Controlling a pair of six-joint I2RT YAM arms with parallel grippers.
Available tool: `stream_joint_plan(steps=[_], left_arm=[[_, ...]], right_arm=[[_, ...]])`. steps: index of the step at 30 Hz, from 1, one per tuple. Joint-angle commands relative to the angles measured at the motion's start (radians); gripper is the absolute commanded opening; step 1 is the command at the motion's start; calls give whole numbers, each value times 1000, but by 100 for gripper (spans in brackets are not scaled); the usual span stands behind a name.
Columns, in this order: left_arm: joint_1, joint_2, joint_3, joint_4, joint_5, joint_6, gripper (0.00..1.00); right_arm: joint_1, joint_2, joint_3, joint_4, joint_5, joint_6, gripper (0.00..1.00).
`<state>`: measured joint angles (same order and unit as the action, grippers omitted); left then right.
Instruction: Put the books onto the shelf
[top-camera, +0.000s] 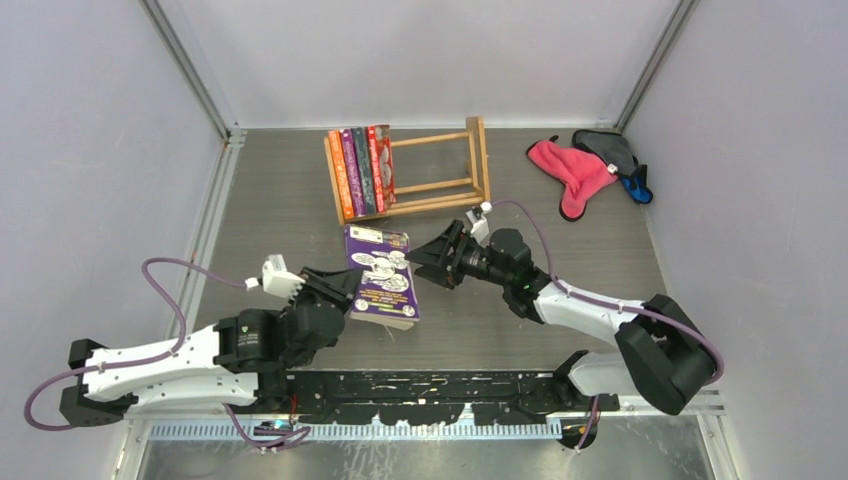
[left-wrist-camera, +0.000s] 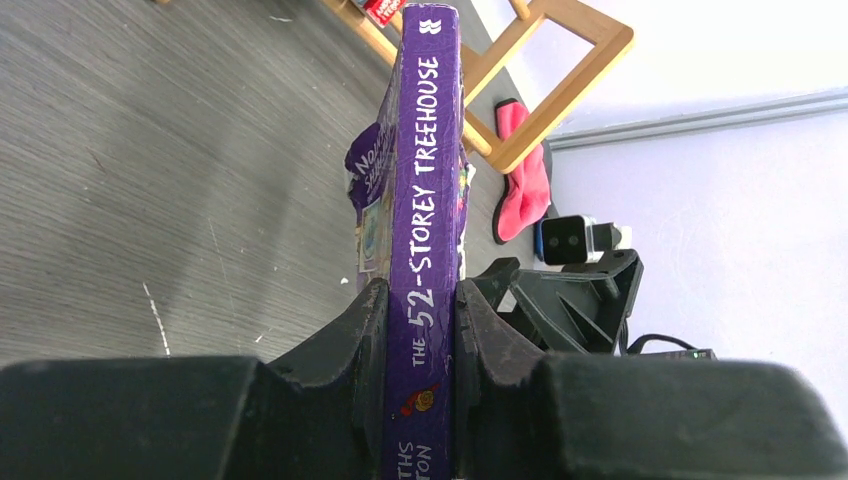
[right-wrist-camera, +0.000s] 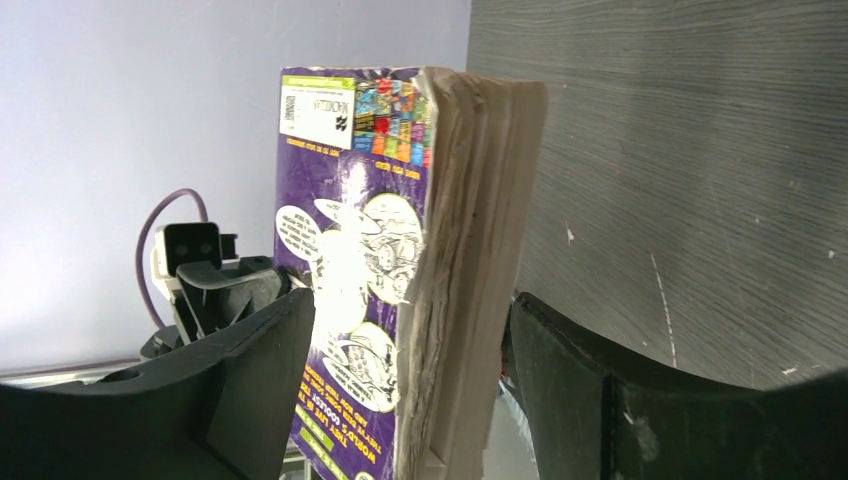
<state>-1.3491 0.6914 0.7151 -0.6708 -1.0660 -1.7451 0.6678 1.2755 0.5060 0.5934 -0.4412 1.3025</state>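
Observation:
A purple paperback book (top-camera: 383, 275) hangs well above the table in front of the wooden shelf (top-camera: 455, 168). My left gripper (top-camera: 338, 292) is shut on its spine (left-wrist-camera: 425, 200), one finger (left-wrist-camera: 350, 340) pressed to each cover. My right gripper (top-camera: 425, 258) is open at the opposite side, its jaws straddling the page edge (right-wrist-camera: 470, 250) with a gap on both sides. Several more books (top-camera: 360, 172) stand upright at the left end of the shelf. In the left wrist view one end frame of the shelf (left-wrist-camera: 560, 70) shows beyond the book.
A pink cloth (top-camera: 572, 172), a grey cloth (top-camera: 608, 150) and a small blue item (top-camera: 637, 188) lie at the back right. Pale walls close in the table on three sides. A black rail (top-camera: 430, 385) runs along the near edge.

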Motion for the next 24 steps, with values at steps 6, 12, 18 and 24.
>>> stream_joint_plan(steps=[6,12,18,24], left_arm=[[-4,-6,-19,122,-64,-113,0],[-3,2,-17,154,-67,-114,0],[-2,6,-29,194,-66,-115,0],[0,16,-37,209,-60,-127,0]], right_arm=[[27,33,-17,174,-27,65,77],[33,52,-44,209,-25,78,77],[41,91,-46,274,-33,110,77],[49,145,-47,378,-43,172,77]])
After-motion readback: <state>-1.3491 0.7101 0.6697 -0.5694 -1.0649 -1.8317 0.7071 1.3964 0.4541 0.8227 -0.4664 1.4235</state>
